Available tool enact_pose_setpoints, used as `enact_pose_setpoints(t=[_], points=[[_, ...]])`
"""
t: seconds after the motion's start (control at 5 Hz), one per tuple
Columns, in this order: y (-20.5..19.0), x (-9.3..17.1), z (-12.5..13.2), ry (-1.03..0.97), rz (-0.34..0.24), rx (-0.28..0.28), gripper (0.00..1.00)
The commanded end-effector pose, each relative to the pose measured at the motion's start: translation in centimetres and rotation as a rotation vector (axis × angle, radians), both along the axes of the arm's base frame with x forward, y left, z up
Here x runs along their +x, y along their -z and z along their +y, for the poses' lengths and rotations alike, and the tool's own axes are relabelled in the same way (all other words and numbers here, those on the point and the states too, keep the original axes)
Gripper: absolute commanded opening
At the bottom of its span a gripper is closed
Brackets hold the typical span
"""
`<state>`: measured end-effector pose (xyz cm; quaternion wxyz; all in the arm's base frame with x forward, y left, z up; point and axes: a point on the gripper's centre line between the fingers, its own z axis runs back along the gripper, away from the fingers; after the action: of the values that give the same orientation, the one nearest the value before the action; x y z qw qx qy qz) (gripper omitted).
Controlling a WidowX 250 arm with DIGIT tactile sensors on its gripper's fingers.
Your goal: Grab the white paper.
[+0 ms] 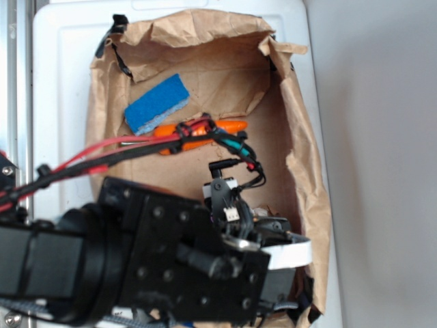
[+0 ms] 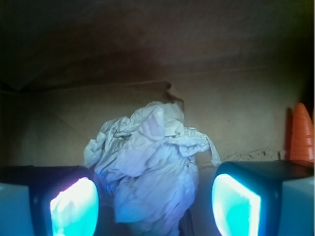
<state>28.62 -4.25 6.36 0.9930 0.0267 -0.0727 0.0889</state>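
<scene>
Spread wide, the gripper (image 2: 155,206) straddles the crumpled white paper (image 2: 147,167), which sits between its two fingertips (image 2: 74,206) inside the brown paper bag (image 1: 307,171). Past the wad rises the bag's brown wall. An orange carrot-like toy (image 1: 205,135) and a blue sponge (image 1: 157,104) lie farther up the bag, under the arm's cables (image 1: 136,147).

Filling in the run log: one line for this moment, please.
gripper: open, fingers either side of paper | paper: on bag floor, not gripped | carrot: right, clear
</scene>
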Motion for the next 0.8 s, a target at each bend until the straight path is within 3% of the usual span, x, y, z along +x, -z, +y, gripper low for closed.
enact_pose_setpoints(t=[0.0, 0.2, 0.6], points=[[-2.85, 0.19, 0.1, 0.09, 0.016, -0.154, 1.0], [-3.09, 0.22, 0.49, 0.098, 0.012, -0.18, 1.0], [-2.14, 0.54, -0.07, 0.078, -0.016, -0.166, 1.0]])
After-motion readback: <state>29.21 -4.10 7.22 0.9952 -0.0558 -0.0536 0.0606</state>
